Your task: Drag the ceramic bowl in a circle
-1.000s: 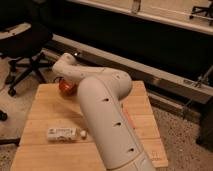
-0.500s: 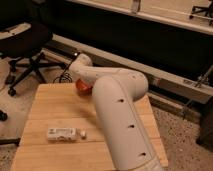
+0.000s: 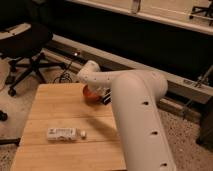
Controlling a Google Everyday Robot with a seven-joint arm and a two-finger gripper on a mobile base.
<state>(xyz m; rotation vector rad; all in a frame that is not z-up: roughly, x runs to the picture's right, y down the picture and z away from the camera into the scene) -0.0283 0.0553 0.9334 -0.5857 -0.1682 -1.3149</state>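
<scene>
Your gripper [image 3: 106, 98] sits low at the far edge of the wooden table [image 3: 50, 112], right against the ceramic bowl [image 3: 90, 94], and only a small dark part of it shows beneath the white arm [image 3: 132, 110]; you cannot tell from this view how it is set on the bowl. You see the ceramic bowl as a glossy red-orange shape near the table's far edge, about midway across the top, with most of it covered by the arm's wrist link so that only its left and front portion is visible. You can see it resting on the light wood slats, touching or nearly touching the dark gripper part at its right. Your arm runs from a rounded wrist above the bowl back through a thick white link that fills the lower right of the view and hides the table's right side. Nearer to you, well apart from the bowl, a small white packet [image 3: 61, 133] lies flat on the table's front left area, and a tiny white piece [image 3: 83, 134] lies just beside its right end. Beyond the table, on the left, you see a black office chair [image 3: 25, 42] standing on the speckled floor [image 3: 187, 132].
</scene>
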